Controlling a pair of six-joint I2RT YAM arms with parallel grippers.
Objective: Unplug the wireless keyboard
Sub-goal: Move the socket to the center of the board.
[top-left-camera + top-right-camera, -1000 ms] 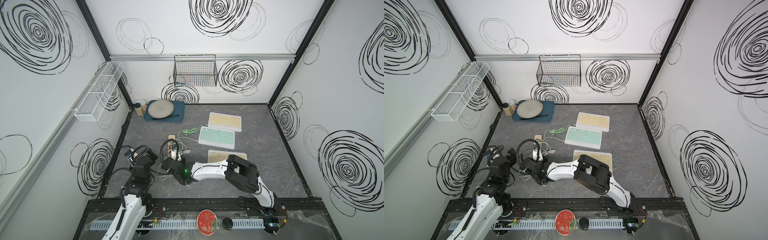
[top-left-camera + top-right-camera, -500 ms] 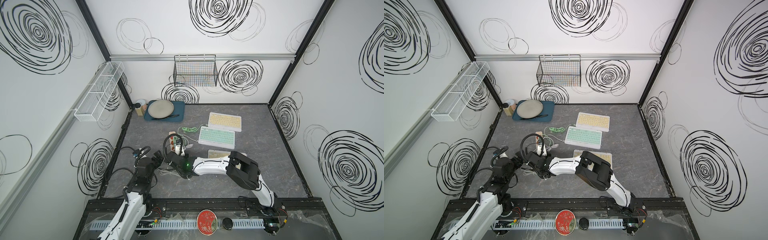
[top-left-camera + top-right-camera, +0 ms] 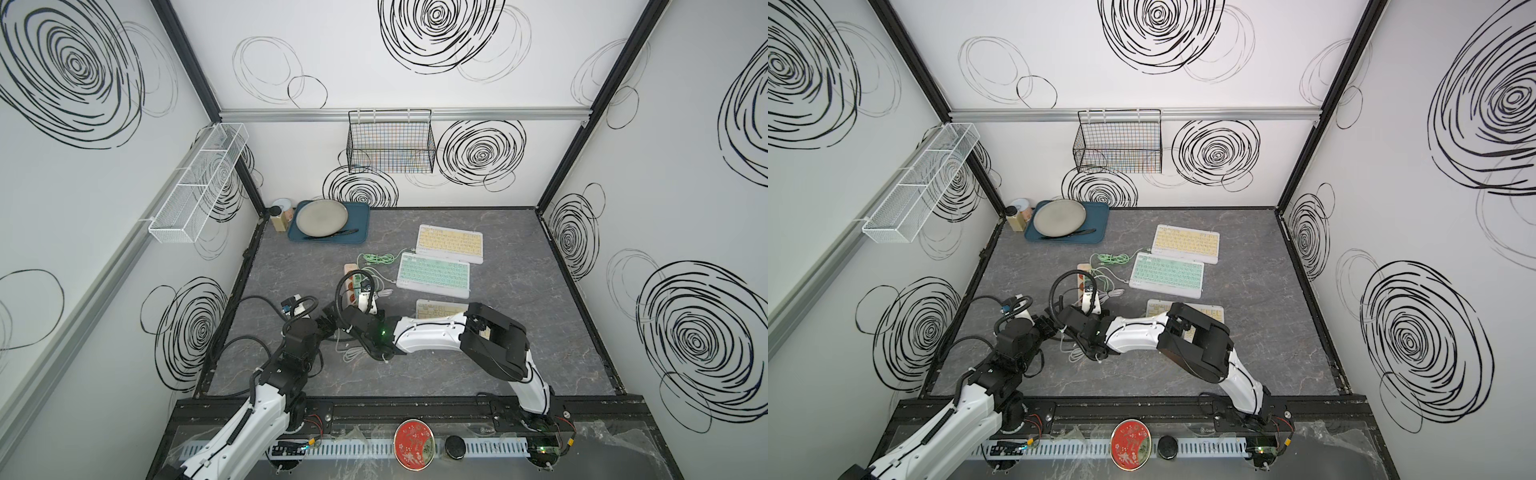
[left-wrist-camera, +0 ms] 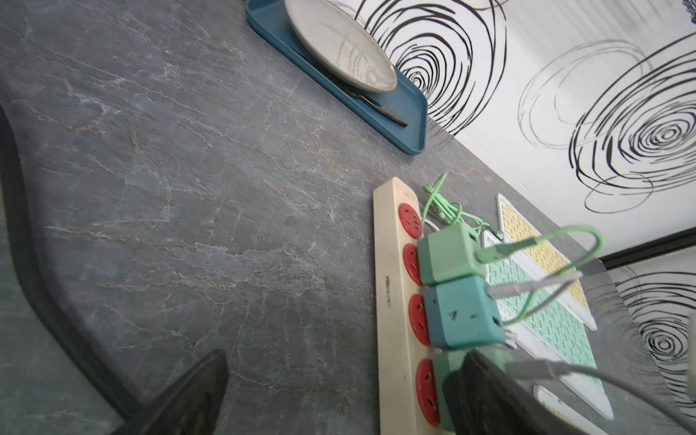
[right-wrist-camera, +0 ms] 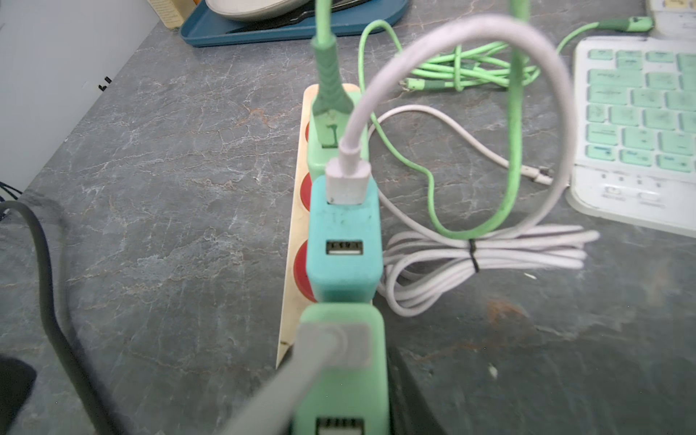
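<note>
Three wireless keyboards lie right of a cream power strip point(image 3: 354, 276) with red sockets: a yellow one point(image 3: 451, 243), a green one point(image 3: 434, 276), and a pale one point(image 3: 436, 309) partly under my right arm. Three chargers sit in the strip: light green point(image 4: 446, 254), teal point(image 5: 342, 241), and a nearer green charger point(image 5: 341, 369) with a grey cable point(image 4: 542, 369). My right gripper point(image 5: 341, 395) is shut on that nearest green charger. My left gripper point(image 4: 339, 406) is open, low at the strip's near end, with one finger point(image 4: 188, 391) on the bare table side.
At the back left stand a blue tray point(image 3: 363, 232) with a grey plate and two jars point(image 3: 280, 214). Green cable point(image 3: 376, 259) and a tied white coil point(image 5: 489, 252) lie between strip and keyboards. More grey cable point(image 3: 353, 353) lies under my right wrist.
My right gripper has shifted a little right and forward at the nearest green charger, and the strip has moved with it. My left arm has reached forward and right, up beside the right gripper.
</note>
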